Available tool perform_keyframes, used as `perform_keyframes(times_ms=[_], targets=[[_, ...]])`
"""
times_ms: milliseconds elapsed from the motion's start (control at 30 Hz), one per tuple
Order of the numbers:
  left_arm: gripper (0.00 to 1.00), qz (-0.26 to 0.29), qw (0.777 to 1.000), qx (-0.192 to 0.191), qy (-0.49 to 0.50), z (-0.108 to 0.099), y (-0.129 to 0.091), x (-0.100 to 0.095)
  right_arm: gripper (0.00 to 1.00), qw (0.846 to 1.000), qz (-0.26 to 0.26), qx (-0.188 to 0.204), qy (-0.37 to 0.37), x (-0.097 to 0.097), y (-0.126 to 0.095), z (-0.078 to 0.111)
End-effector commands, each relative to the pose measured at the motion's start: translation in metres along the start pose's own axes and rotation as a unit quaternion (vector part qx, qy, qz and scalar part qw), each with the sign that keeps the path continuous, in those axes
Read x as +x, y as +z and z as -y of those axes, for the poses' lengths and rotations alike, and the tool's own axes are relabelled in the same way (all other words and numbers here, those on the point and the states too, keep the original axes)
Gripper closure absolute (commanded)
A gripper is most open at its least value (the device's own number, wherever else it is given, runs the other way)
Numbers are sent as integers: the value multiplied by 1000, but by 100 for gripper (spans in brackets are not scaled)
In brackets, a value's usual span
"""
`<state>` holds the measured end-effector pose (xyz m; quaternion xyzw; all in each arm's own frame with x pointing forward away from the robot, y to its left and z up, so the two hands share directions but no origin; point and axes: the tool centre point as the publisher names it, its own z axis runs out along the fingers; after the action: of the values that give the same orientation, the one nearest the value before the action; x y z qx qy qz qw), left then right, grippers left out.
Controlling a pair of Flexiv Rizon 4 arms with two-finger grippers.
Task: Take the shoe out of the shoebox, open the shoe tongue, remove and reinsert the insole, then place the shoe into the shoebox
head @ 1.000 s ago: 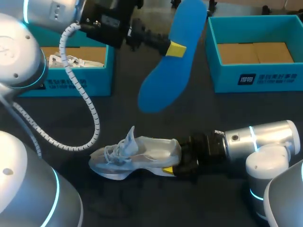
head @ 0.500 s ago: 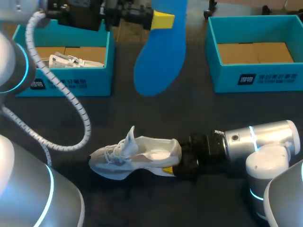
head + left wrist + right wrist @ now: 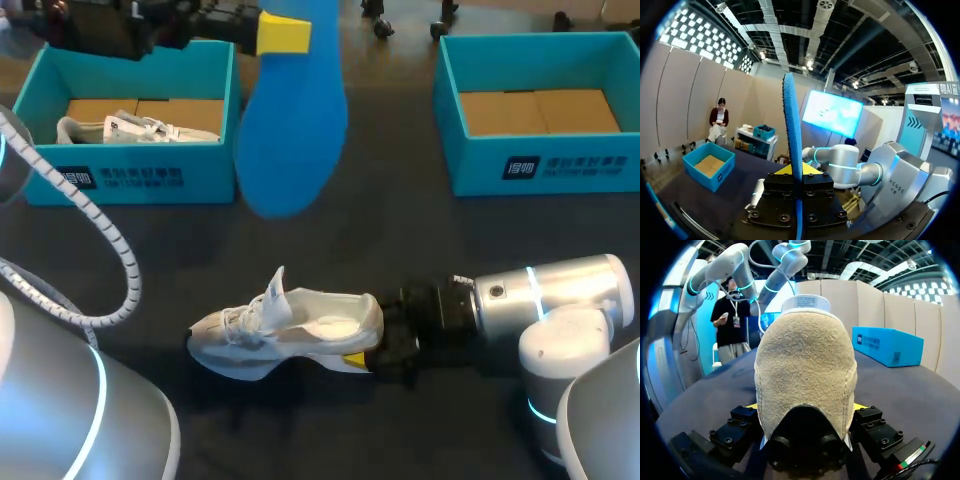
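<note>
Blue insole [image 3: 290,130]: held in air over table [image 3: 420,240], near left shoebox [image 3: 130,178], left gripper [image 3: 283,33] clamped on its upper part; top end cut off in head view, left wrist view shows it edge-on only. White shoe [image 3: 285,330]: on its sole on table, tongue up, right gripper [image 3: 365,357] clamped on heel; in right wrist view heel hides toe and most of the fingers. Second shoe [image 3: 140,128]: in left shoebox, partly behind its wall; right shoebox [image 3: 470,160] well apart, cardboard floor showing.

silver arms [image 3: 575,285] — cyan rings [image 3: 534,287], ribbed cable [image 3: 128,268]
</note>
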<state>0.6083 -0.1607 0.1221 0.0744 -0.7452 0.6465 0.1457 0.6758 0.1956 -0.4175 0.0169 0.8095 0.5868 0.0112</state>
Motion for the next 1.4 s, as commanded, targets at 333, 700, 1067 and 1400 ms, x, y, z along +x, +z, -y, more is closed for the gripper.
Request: perform_keyframes(times_ms=[333, 700, 1067, 1400], targets=[[100, -24, 1000, -9, -14, -6, -7, 9, 100, 1000, 0, 4, 0, 0, 2, -1], [100, -24, 1000, -9, -14, -6, -7, 9, 100, 1000, 0, 5, 1, 0, 1, -1], [100, -24, 1000, -9, -14, -6, -7, 9, 0, 996, 25, 83, 15, 9, -22, -16], [100, -24, 1000, -9, -14, -6, -7, 9, 0, 966, 40, 247, 59, 11, -53, -39]])
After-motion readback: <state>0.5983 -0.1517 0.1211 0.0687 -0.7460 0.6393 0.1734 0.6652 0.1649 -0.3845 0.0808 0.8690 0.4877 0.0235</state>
